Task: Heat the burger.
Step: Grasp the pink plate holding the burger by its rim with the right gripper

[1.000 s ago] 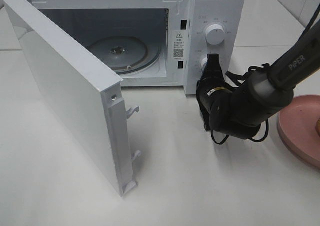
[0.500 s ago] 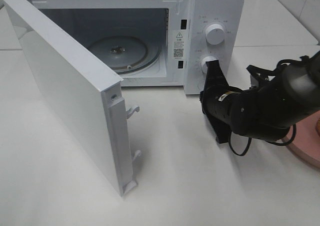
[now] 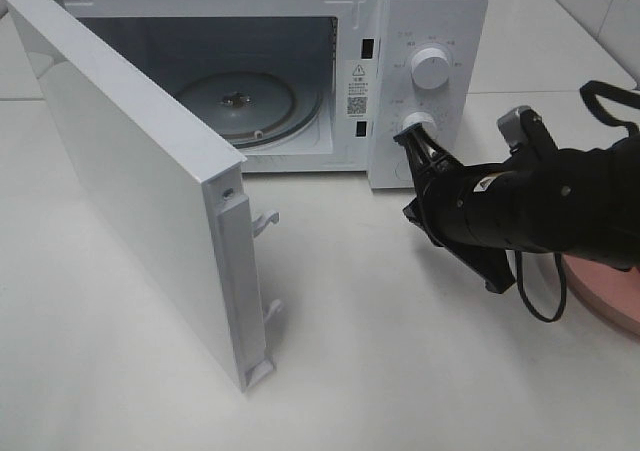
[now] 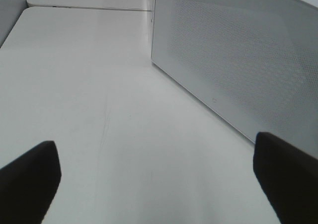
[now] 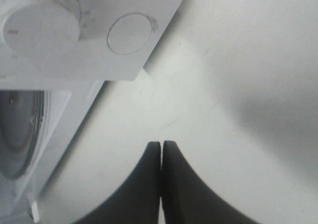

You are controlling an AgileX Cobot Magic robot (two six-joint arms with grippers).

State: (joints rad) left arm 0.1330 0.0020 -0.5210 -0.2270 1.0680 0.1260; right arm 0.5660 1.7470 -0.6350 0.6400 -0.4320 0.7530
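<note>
Microwave: a white microwave [image 3: 430,11] is set at the back of the counter [image 3: 380,371], with its cavity exposed.
Door: the door [image 3: 130,191] is swung wide open to the left in the high view. Its dotted outer face [image 4: 233,55] is seen by the left wrist camera.
Turntable: a round glass turntable [image 3: 240,101] is seen on the cavity floor, with nothing on it.
Controls: an upper knob [image 3: 430,68] and a lower knob [image 3: 418,126] are mounted on the right-hand panel. In the right wrist view a round button outline [image 5: 129,33] is seen beside the lower knob [image 5: 39,28].
Right arm: the black right arm [image 3: 540,206] is laid low across the right of the counter and is pointed at the panel.
Right claw: the right claw [image 3: 412,141] is fully closed, its two fingers [image 5: 144,184] pressed together with nothing gripped. It is held near the lower knob, and bare counter is seen between its tips and the panel in the wrist view.
Left claw: the left claw [image 4: 154,142] is spread wide and nothing is held in it. It is poised above bare counter [image 4: 99,85], near the door's outer face.
Plate: a pink plate [image 3: 600,296] is partly seen at the right edge, largely hidden behind the right arm.
Burger: the burger is not shown in any view, so its place cannot be told.
</note>
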